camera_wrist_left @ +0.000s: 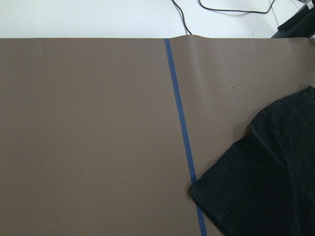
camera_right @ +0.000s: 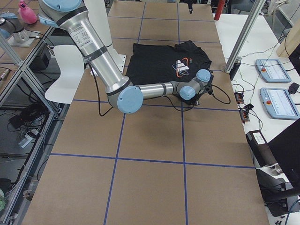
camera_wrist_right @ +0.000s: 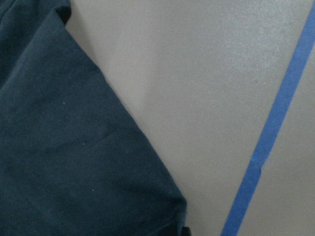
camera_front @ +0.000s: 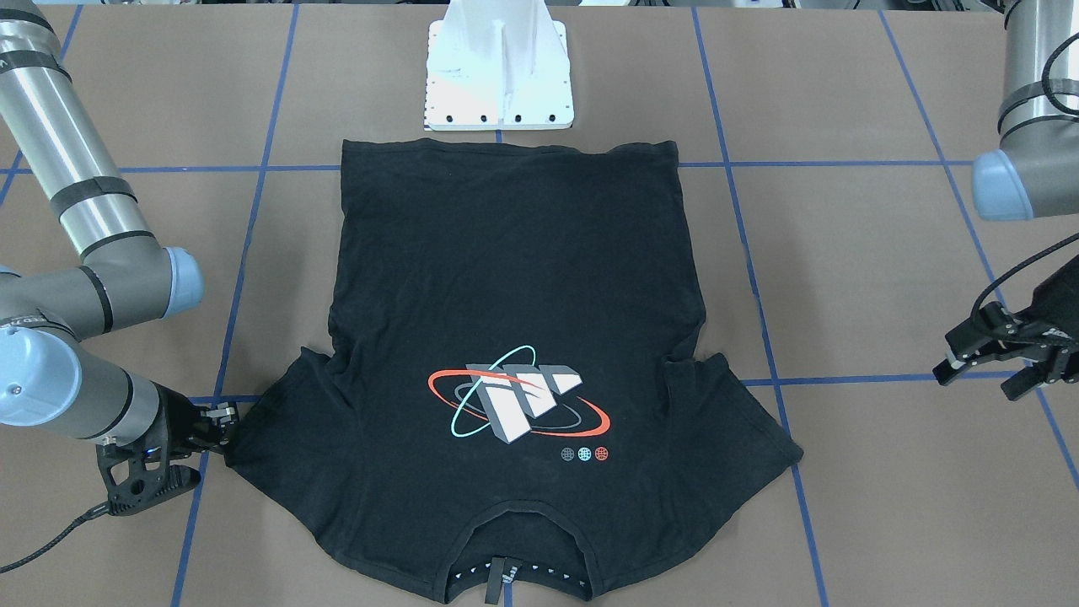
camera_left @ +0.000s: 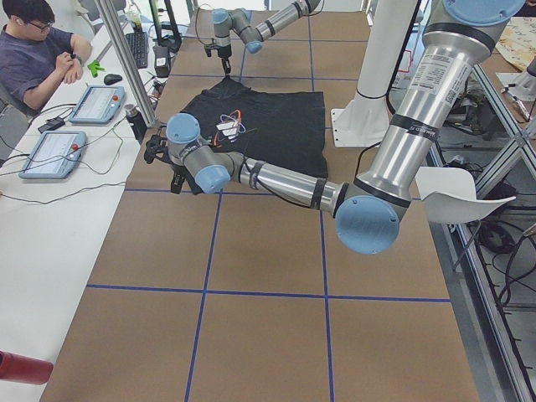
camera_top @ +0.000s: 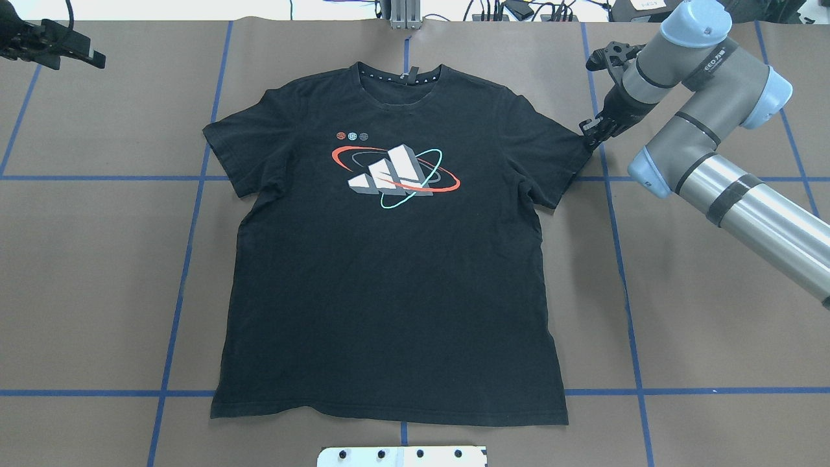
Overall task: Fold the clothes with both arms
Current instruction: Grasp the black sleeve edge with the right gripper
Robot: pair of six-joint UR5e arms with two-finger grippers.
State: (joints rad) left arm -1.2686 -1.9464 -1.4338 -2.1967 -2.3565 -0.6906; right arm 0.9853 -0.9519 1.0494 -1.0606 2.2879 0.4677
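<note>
One black T-shirt (camera_top: 389,272) lies spread flat in the middle of the tabletop (camera_top: 713,324). Its block graphic (camera_top: 392,172) faces up and its collar (camera_top: 405,74) points away from the robot. The right pincer (camera_top: 591,133) sits at the tip of the sleeve (camera_top: 557,155) on its side, closing on the hem. The left pincer (camera_front: 982,378) hangs well clear of the shirt, fingers apart.

The table (camera_top: 97,259) has a brown surface crossed by blue tape lines (camera_top: 188,259). A black T-shirt (camera_top: 389,292) lies flat on it, graphic up. One sleeve tip is right at the right gripper (camera_top: 589,133); the other sleeve is well apart from the left gripper (camera_top: 65,55). A white pedestal base (camera_front: 499,76) stands just past the hem, far from both.
</note>
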